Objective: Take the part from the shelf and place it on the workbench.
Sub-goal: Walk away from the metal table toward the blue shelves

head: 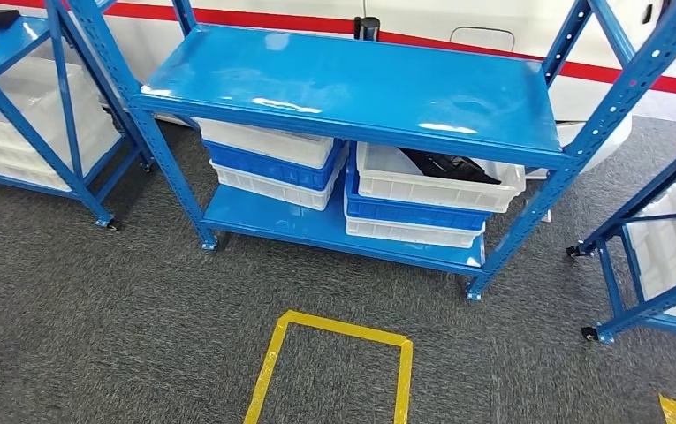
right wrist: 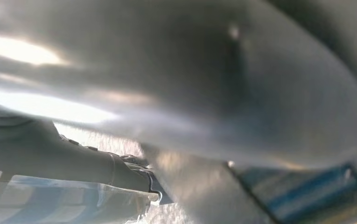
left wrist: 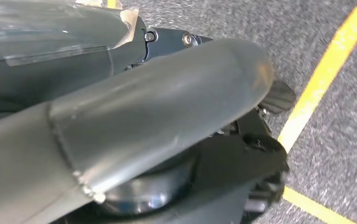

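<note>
Left hand (left wrist: pixel 176 116) hanging over carpet (left wrist: pixel 344 154)

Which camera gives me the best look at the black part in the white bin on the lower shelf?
The head view: the black part lies in the top white plastic bin of the right stack, partly hidden by the blue metal shelf above. Neither wrist view gives a usable look at it.

Warehouse or factory floor: blue steel shelf (head: pixel 343 88) on castors, stacked plastic bins (head: pixel 422 199), yellow floor tape (head: pixel 334 358), grey carpet.
</note>
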Robot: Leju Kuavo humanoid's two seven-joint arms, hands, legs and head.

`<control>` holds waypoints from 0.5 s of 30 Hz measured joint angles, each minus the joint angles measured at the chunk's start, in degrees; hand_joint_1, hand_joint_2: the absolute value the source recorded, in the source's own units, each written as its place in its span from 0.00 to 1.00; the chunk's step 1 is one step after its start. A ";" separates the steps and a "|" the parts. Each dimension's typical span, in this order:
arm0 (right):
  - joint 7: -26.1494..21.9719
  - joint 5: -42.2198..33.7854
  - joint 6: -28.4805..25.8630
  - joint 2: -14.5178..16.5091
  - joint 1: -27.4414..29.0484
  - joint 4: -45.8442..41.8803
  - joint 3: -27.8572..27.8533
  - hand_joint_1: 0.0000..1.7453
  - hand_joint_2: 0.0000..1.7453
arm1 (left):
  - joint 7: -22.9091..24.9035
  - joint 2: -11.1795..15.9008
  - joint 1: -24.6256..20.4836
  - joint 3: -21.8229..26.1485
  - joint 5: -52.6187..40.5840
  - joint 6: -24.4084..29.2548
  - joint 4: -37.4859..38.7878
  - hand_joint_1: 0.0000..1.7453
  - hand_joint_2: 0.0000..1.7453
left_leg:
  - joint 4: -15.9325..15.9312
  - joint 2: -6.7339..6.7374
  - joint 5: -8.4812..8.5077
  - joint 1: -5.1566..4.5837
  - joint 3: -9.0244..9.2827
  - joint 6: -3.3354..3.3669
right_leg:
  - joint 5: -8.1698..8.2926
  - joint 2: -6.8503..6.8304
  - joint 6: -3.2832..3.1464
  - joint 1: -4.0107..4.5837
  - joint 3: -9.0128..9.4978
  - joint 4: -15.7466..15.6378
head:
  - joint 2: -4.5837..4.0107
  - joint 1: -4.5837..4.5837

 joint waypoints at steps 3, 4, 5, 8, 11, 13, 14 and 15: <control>0.02 -0.10 -0.03 -0.16 0.10 0.03 0.00 0.00 0.00 | -0.14 0.02 0.02 0.00 -0.08 -0.04 -0.01 0.00 0.00 | 0.53 -2.65 -0.06 0.07 -0.18 -0.71 | 5.09 2.89 1.44 -0.81 4.38 -10.84 | 0.00 0.12; 0.00 -0.26 -0.13 -0.18 0.14 0.04 0.00 0.00 0.00 | -0.24 0.04 0.02 0.00 -0.10 -0.06 -0.01 0.00 0.00 | 0.73 -3.23 -0.08 0.01 -0.37 -1.05 | 5.90 3.84 1.28 -0.92 5.07 -12.95 | 0.00 0.12; -0.04 -0.46 -0.27 -0.18 0.16 0.07 -0.01 0.00 0.00 | -0.34 0.06 0.08 0.00 -0.12 -0.10 -0.01 0.00 0.00 | 0.84 -3.64 -0.09 -0.06 -0.56 -1.37 | 6.13 4.42 0.85 -0.86 5.19 -13.72 | 0.00 0.14; -0.16 -1.19 -1.02 -0.14 0.06 0.07 -0.04 0.00 0.00 | -0.66 0.20 0.45 -0.01 -0.20 -0.50 0.01 0.00 0.00 | 1.22 -3.06 -0.29 0.07 -0.99 -2.09 | 6.56 3.42 -0.63 -0.78 5.54 -13.84 | 0.00 0.05; 0.01 -1.93 -1.74 -0.18 0.35 0.07 -0.22 0.00 0.00 | -1.27 0.31 0.29 -0.02 -0.44 -1.21 0.01 0.00 0.00 | 8.34 1.85 -4.43 0.10 -4.26 -2.80 | 6.77 1.95 -1.72 -0.75 5.81 -13.93 | 0.00 -0.32; 0.21 -2.26 -1.85 -0.30 0.58 0.07 -0.46 0.00 0.00 | -1.51 0.36 0.10 -0.03 -0.62 -1.41 0.01 0.00 0.00 | 15.47 3.02 -7.39 0.31 -7.73 -3.07 | 6.65 0.84 -2.05 -0.49 5.79 -13.92 | 0.00 -0.38; 0.27 -2.34 -1.87 -0.35 0.65 0.07 -0.60 0.00 0.00 | -1.55 0.37 0.10 -0.04 -0.67 -1.43 0.01 0.00 0.00 | 17.09 3.17 -7.55 0.40 -8.55 -3.11 | 6.59 0.42 -2.13 -0.43 5.81 -13.92 | 0.00 -0.40; 0.30 -2.39 -1.90 -0.38 0.65 0.07 -0.73 0.00 0.00 | -1.55 0.38 0.14 -0.05 -0.68 -1.43 0.01 0.00 0.00 | 16.43 3.27 -6.58 0.46 -8.22 -3.07 | 6.54 0.13 -2.18 -0.40 5.86 -13.92 | 0.00 -0.39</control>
